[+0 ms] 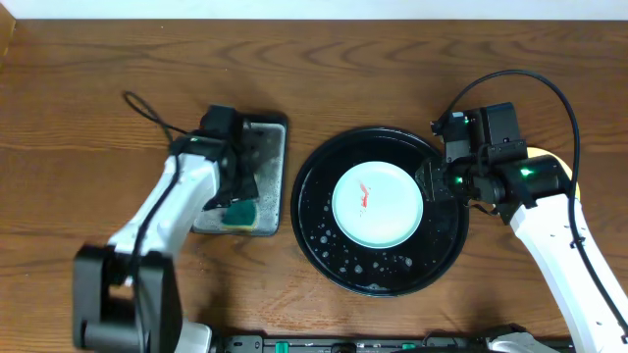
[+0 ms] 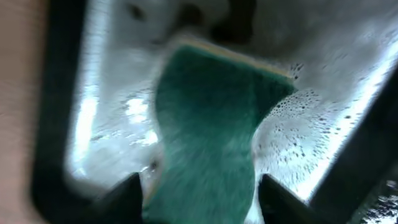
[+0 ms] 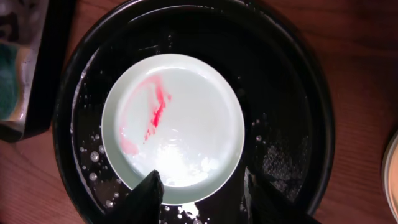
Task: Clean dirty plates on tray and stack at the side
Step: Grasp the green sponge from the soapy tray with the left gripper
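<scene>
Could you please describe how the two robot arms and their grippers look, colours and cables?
The left arm and the right arm have white links and black joints, with a small green light near each wrist. A thin black cable loops out of each. The left gripper and right gripper have black, tapered fingers.

We find a plate [image 1: 378,206] in the tray [image 1: 312,227] — left of it, a sponge [image 1: 238,213] lies in a smaller tray [image 1: 276,162].

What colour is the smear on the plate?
Red smear; the right wrist view shows it best.
</scene>
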Tool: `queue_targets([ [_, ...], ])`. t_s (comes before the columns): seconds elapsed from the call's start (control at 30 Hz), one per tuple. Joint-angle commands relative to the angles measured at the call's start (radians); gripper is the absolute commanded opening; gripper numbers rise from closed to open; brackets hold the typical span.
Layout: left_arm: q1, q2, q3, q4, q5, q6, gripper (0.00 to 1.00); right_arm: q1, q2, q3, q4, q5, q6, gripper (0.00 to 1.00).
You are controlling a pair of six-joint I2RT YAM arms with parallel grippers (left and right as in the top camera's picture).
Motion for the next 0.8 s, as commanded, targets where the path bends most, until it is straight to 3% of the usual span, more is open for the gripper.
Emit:
queue_targets([
  [0.0,0.002,0.101,-0.010,0.026,0.062,0.061,0.45,0.004,-0.002,0.011,-0.001,-0.009,0.016,0.40],
  [0.13,0.003,0.182,-0.010,0.050,0.061,0.061,0.33,0.004,-0.002,0.011,-0.013,-0.009,0.016,0.39],
  [0.23,0.003,0.209,-0.010,0.067,0.061,0.061,0.08,0.004,-0.002,0.011,-0.026,-0.009,0.016,0.38],
  [0.63,0.003,0.113,0.106,-0.065,0.061,0.061,0.07,0.004,-0.002,0.011,-0.034,-0.008,0.016,0.33],
  [0.77,0.001,0.048,0.111,-0.082,0.062,0.060,0.07,0.001,0.001,0.002,-0.037,0.031,0.105,0.38],
])
